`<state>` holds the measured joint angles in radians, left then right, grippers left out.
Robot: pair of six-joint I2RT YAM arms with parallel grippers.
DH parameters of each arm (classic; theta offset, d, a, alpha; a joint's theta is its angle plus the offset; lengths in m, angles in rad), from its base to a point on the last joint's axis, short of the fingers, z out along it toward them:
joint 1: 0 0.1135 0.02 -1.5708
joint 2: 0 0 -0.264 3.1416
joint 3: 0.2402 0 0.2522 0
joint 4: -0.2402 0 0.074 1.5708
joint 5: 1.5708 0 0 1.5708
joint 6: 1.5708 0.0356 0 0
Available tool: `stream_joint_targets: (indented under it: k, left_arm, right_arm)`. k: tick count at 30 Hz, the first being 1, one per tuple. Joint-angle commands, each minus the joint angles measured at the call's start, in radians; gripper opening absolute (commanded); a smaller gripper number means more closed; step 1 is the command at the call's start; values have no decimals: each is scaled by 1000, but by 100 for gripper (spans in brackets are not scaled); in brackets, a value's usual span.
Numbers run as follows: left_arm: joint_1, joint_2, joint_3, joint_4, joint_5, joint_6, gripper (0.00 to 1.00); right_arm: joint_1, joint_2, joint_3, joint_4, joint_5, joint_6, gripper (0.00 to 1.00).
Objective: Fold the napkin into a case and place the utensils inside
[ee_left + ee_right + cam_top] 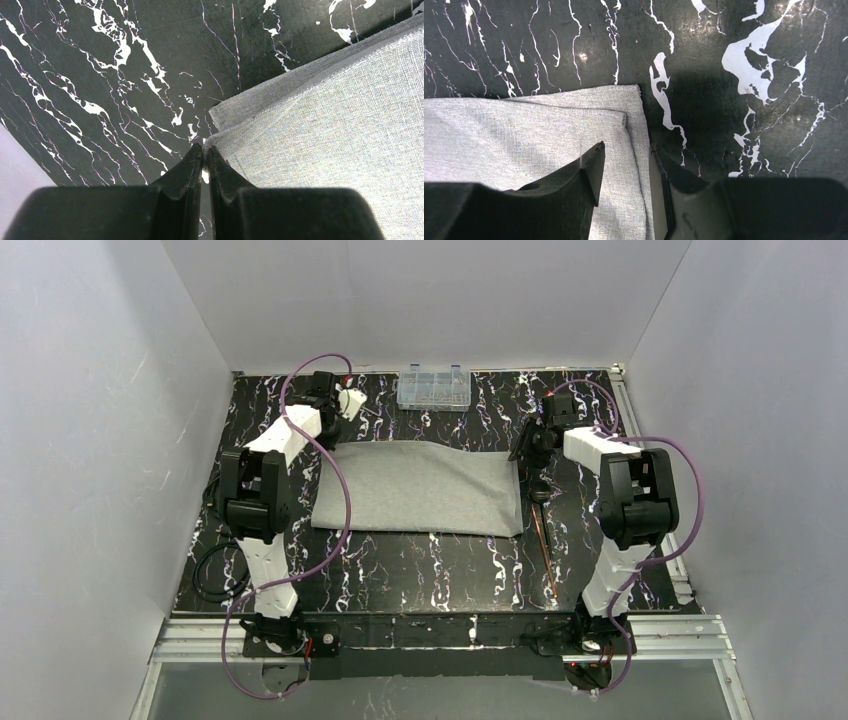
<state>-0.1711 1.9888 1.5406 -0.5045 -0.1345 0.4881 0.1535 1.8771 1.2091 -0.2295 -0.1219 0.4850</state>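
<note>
Nearest, on the table [420,575] right of centre, the utensils [546,545] lie as a black round-headed spoon and a thin copper rod, just beside the right edge of the napkin [420,488] and running toward the near side. They look stiff, smooth and very low to the surface, so I judge a pinch across the shafts would serve better than one at an end. Beyond them the napkin lies flat mid-table, doubled over: both wrist views show two layers with edges slightly offset. It looks soft, light and limp, and matte enough to grip. I judge the corners the place to hold, catching both layers or they may slide apart. At its far-left corner the left gripper [204,152] has its jaws together, tips at the upper layer's corner; whether cloth is pinched I cannot tell. At the far-right corner the right gripper [626,160] stands apart, one finger over cloth, the other over bare table. Farthest sits a clear box [433,388]
</note>
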Motion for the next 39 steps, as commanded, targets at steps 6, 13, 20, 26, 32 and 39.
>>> stream_joint_targets:
  k: [6,13,20,26,32,39]
  left_arm:
    - [4,-44,11,-25,6,8,0]
    - [4,-44,13,-28,10,9,0]
    - [4,-43,10,-29,10,10,0]
    - [4,-41,15,-31,13,10,0]
    - [4,-41,20,-37,14,10,0]
    - [4,-44,19,-36,15,10,0]
  right_arm:
    - [6,44,57,42,-7,-10,42]
    - [11,44,60,47,2,-4,38]
    - [23,15,62,23,78,-14,37]
    - [62,-47,42,50,172,-30,48]
    - [74,9,84,17,155,-35,39]
    - [78,53,108,1,167,-42,38]
